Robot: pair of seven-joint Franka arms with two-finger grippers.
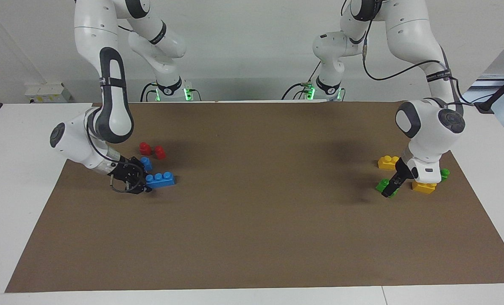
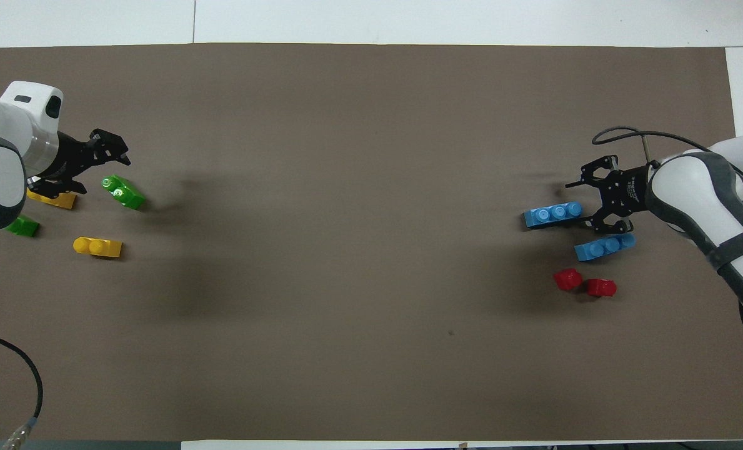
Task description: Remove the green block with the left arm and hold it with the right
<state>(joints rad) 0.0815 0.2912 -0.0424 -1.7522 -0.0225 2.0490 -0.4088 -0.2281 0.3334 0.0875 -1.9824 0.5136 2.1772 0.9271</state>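
The bright green block [image 2: 123, 191] [image 1: 382, 185] lies on the brown mat at the left arm's end of the table. My left gripper [image 2: 93, 167] [image 1: 389, 191] hangs just beside it, open and holding nothing. At the right arm's end, my right gripper [image 2: 580, 203] [image 1: 141, 185] sits low at the end of a blue three-stud brick [image 2: 553, 214] [image 1: 160, 179]. Its fingers are spread apart and the brick rests on the mat.
A darker green brick [image 2: 22, 226] [image 1: 444, 173] and two yellow bricks [image 2: 98, 247] [image 2: 52, 199] lie close to the left gripper. A second blue brick [image 2: 605, 247] and two red blocks [image 2: 568, 279] [image 2: 601, 287] lie beside the right gripper.
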